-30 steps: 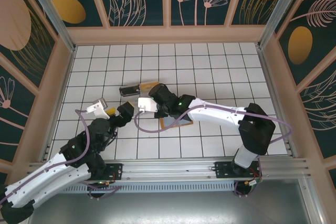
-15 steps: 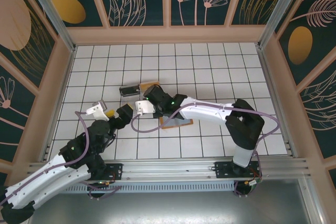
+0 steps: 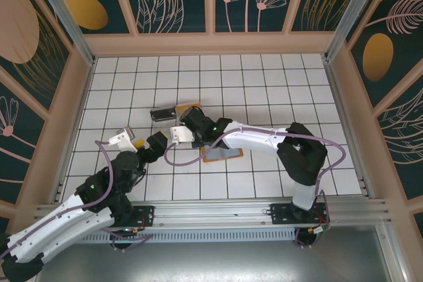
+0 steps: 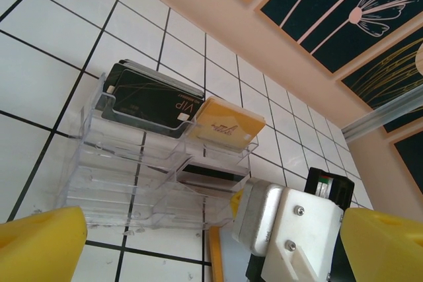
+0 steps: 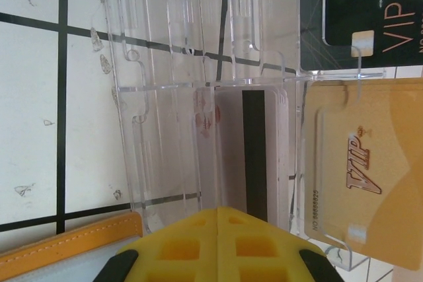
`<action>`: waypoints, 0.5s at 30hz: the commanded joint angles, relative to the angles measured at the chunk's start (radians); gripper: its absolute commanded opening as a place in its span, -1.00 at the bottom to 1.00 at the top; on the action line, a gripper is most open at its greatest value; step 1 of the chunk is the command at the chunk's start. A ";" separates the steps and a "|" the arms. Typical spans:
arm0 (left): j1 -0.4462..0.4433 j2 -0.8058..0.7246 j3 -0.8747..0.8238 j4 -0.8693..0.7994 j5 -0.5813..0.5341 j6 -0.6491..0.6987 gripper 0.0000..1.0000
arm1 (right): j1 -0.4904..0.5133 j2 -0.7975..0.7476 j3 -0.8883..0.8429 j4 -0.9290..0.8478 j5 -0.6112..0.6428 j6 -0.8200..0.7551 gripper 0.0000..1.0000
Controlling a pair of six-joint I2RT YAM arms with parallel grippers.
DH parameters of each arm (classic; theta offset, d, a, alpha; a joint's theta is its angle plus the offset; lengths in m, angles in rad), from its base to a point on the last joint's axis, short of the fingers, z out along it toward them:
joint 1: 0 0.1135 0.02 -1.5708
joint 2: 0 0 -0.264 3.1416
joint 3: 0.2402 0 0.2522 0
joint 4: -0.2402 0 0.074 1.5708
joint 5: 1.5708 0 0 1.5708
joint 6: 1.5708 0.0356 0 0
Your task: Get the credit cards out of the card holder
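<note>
left claw (image 3: 147,141): left of centre in the top view. Its yellow pads (image 4: 39,242) stand wide apart and hold nothing. It hangs just short of the tray and is aimed at it.
tray (image 4: 106,163): clear plastic with several slots, sitting on the white-tiled tabletop (image 3: 264,84) just above centre in the top view.
black card (image 4: 155,100): sits in the tray's upper-left slot in the left wrist view.
gold card (image 4: 228,127): sits in the slot just right of the black card.
striped card (image 5: 254,156): pale with a dark stripe, lying in a lower slot beside the gold card. Its near end runs under the right claw's pads.
right claw (image 3: 188,115): at the tray's near edge, with its pads (image 5: 178,249) pressed together. I cannot tell whether they pinch the striped card's end.
holder (image 3: 223,155): orange-brown and flat on the tabletop, right of centre, partly under the right forearm. Its edge lies just beside the tray. The arm hides whether any cards are in it.
stage: probably a card being set into the tray.
risk, card: if the pads do grip the striped card, pulling back without parting them would drag it out of the slot.
risk, tray: it looks light and loose, so a snagged pad or a push from either claw could slide or tip it and spill the cards.
risk, arms: the left claw sits near the right wrist, so a careless move could knock them together.
risk, holder: the forearm passing low over it could sweep it aside.
</note>
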 commanded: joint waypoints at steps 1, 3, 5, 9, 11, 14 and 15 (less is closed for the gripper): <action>0.001 -0.006 -0.008 -0.014 -0.010 -0.005 0.97 | -0.007 0.025 0.042 0.017 -0.010 0.025 -1.00; 0.002 -0.006 -0.008 -0.015 -0.011 -0.005 0.97 | -0.010 0.031 0.049 0.016 -0.010 0.034 -1.00; 0.001 -0.006 -0.008 -0.013 -0.011 -0.005 0.97 | -0.014 0.033 0.053 0.015 -0.012 0.041 -0.89; 0.002 -0.006 -0.011 -0.007 -0.008 -0.006 0.97 | -0.019 0.034 0.045 0.024 -0.006 0.053 -0.65; 0.002 -0.004 -0.013 -0.007 -0.008 -0.006 0.97 | -0.019 0.035 0.040 0.036 0.004 0.059 -0.56; 0.001 -0.004 -0.014 -0.005 -0.006 -0.005 0.97 | -0.019 0.037 0.036 0.047 0.013 0.066 -0.49; 0.001 -0.005 -0.014 -0.004 -0.007 -0.005 0.97 | -0.019 0.037 0.036 0.051 0.017 0.068 -0.49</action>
